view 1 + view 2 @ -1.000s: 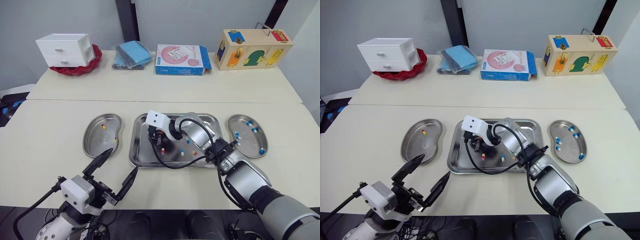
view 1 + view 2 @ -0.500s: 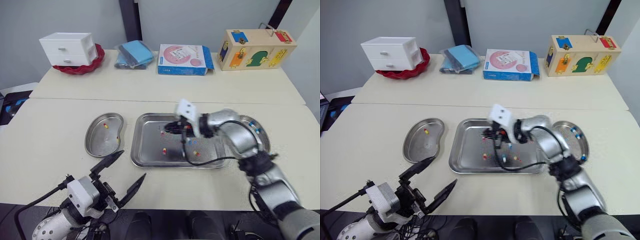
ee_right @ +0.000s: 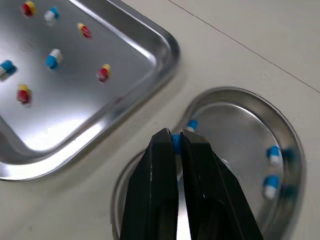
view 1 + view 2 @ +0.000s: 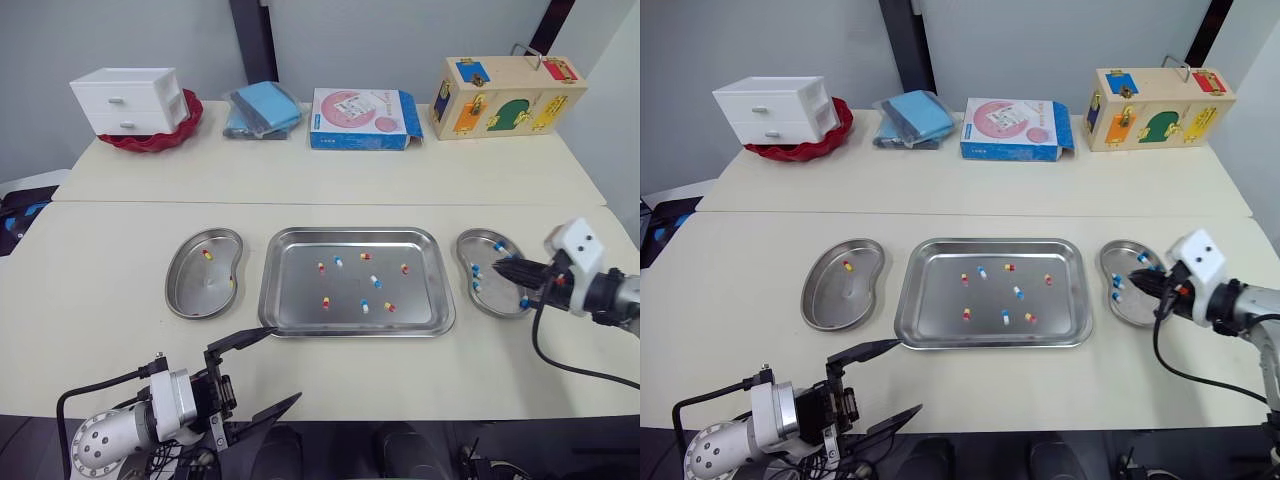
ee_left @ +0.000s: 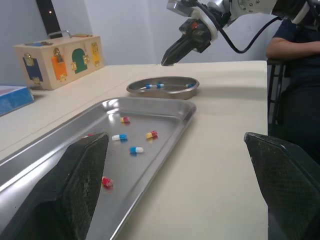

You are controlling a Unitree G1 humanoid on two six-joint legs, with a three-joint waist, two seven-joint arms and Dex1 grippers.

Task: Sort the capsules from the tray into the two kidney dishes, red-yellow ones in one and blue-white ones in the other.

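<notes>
Steel and cream set the scene: on the counter [image 4: 130,240] a tray [image 4: 300,300] lies between the left kidney dish [image 4: 200,290] and the right kidney dish [image 4: 495,300]. The right pincer [image 4: 498,266] reaches in from the right, slanting down and to the left above the right dish, and looks clamped on a blue-white capsule [image 3: 175,142]. The left pincer [image 4: 285,363] hangs low at the near edge, fingers wide apart. Loose capsules [image 4: 376,282] in the tray are likely light, slick and apt to roll; a gentle pinch across the middle should suit.
</notes>
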